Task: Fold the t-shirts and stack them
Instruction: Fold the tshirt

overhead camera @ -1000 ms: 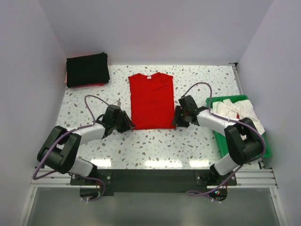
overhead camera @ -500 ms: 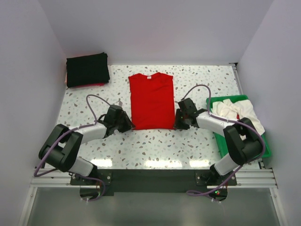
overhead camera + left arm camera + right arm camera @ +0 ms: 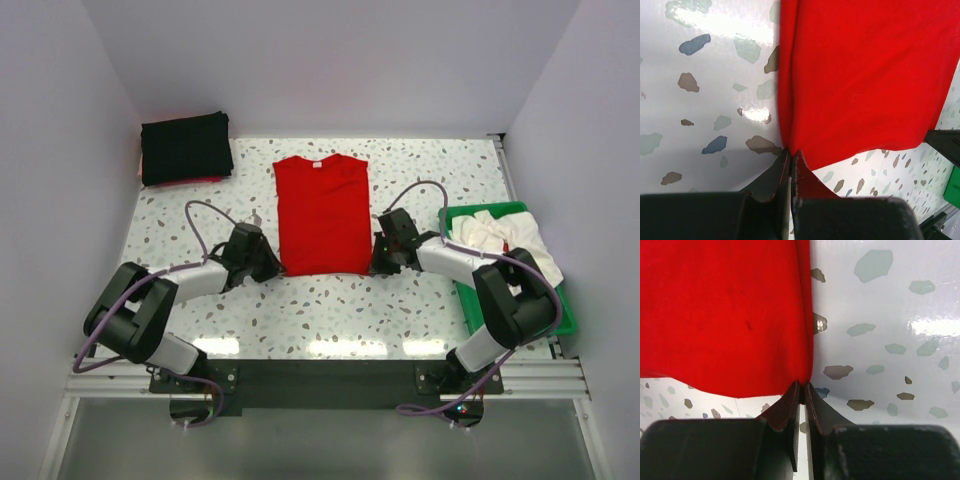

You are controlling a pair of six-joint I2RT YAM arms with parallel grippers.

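Red t-shirt (image 3: 322, 215), sleeves folded in, lies flat at the middle of the speckled table (image 3: 330, 310), collar toward the far edge. Left gripper (image 3: 790, 154) pinches its near left hem corner and right gripper (image 3: 802, 386) its near right corner, jaws pressed almost together on the cloth. Black t-shirt (image 3: 186, 148), folded, sits at the far left corner. Whitish t-shirt (image 3: 497, 232), apparently crumpled, lies in the green tray (image 3: 480, 208) at right.

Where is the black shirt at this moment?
In the top view, the folded black shirt lies at the far left corner of the table, to the left of the flat red shirt and not touching it.
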